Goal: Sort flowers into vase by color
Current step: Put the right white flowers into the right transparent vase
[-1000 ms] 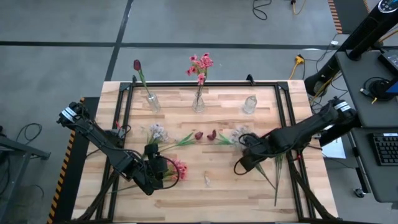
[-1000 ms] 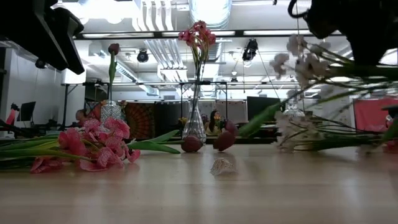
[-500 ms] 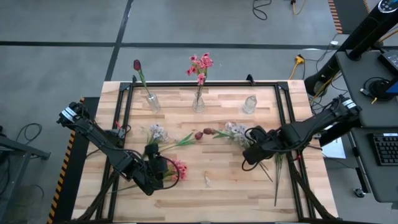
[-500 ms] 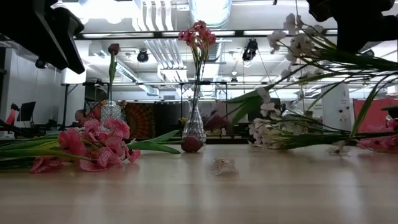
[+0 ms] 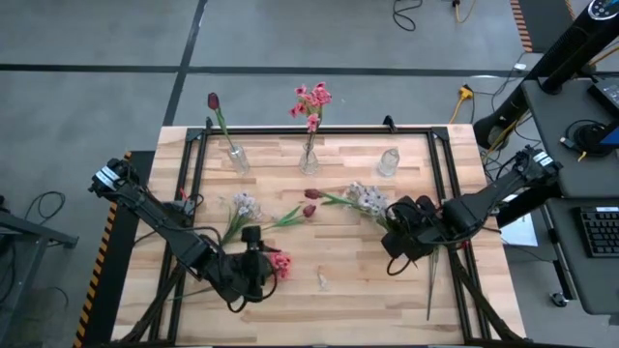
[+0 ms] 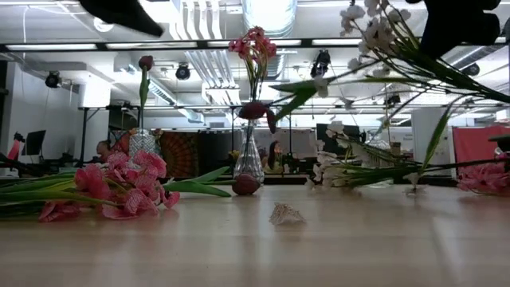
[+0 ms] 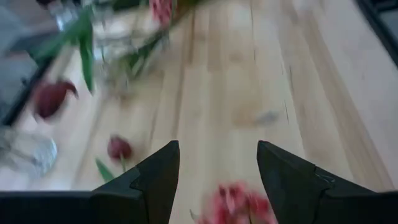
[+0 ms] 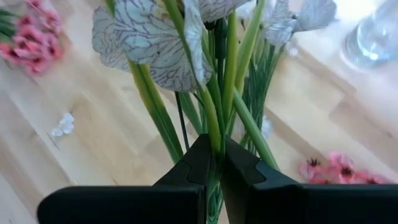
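the right hand [image 8: 214,163] is pinched tight on a bundle of thin green stems, and the white spray [image 5: 366,199] on their far end hangs in the air over the desk [image 5: 348,290], right of the middle. a red bud [image 5: 311,193] seems to ride on the same bundle, though i cannot tell for sure that it is caught in the grip. these flowers look feather-light and springy: the stems bend and fan out past the fingers, so i judge a hold low on the bare stem, well away from the blossoms, is the safe one, and the soft heads would crush or shed if squeezed. a stray petal [image 5: 322,280] lies on the boards already. the left hand [image 7: 217,174] hovers half open with nothing between its fingers, just above the pink bloom [image 5: 280,261] lying near the front left. another pale spray [image 5: 243,205] and a second red bud [image 5: 309,210] lie loose on the desk. along the back edge stand three glass vases: the left vase [image 5: 237,159] holds one red tulip [image 5: 213,101], the middle vase [image 5: 309,160] holds pink flowers [image 5: 311,101], and the right vase [image 5: 388,161] has nothing in it, so i take it for the white ones. the necks look narrow, so a splayed bundle may snag.
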Tool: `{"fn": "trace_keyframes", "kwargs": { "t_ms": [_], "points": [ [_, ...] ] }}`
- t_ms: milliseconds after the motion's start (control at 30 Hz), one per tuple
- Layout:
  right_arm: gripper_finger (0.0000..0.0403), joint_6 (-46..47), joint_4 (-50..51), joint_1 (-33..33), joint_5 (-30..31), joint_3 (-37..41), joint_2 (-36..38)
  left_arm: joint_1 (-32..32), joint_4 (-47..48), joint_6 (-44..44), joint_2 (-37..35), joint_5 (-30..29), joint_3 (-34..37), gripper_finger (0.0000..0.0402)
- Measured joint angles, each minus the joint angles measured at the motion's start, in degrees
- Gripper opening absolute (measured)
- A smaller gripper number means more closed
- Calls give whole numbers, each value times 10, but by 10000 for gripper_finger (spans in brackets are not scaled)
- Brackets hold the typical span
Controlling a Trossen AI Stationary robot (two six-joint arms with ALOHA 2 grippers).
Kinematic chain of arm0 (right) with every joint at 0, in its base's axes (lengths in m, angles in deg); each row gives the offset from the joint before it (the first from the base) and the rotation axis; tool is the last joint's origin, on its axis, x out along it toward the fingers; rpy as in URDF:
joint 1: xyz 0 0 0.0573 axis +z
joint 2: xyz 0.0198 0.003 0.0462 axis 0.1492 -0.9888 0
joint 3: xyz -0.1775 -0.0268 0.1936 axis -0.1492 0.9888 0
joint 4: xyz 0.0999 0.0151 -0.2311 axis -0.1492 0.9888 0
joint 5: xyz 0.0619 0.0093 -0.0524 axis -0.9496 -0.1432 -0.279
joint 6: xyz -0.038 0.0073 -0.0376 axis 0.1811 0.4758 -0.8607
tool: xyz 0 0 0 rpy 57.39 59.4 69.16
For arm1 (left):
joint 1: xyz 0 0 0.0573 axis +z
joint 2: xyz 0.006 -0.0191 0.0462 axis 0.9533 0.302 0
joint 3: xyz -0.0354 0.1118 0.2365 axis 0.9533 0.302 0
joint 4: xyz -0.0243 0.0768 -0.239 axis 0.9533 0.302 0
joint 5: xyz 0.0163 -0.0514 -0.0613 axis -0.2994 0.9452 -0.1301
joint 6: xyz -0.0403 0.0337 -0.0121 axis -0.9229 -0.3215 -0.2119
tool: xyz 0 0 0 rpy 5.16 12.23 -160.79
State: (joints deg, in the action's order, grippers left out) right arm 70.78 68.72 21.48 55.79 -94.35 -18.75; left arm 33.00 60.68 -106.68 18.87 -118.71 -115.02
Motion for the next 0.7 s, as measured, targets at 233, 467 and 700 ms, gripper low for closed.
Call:
{"fn": "trace_keyframes", "kwargs": {
  "t_ms": [233, 467, 700],
  "points": [
    [18, -13, -1, 33, 78, -1, 42, 16, -71, 52, 2, -18, 0, 198],
    [18, -9, -1, 55, 129, -1, 78, 28, -83, 58, 15, -30, 0, 198],
    [18, -15, -6, 55, 130, -1, 89, 30, -84, 58, 23, -30, 0, 198]
  ]
}}
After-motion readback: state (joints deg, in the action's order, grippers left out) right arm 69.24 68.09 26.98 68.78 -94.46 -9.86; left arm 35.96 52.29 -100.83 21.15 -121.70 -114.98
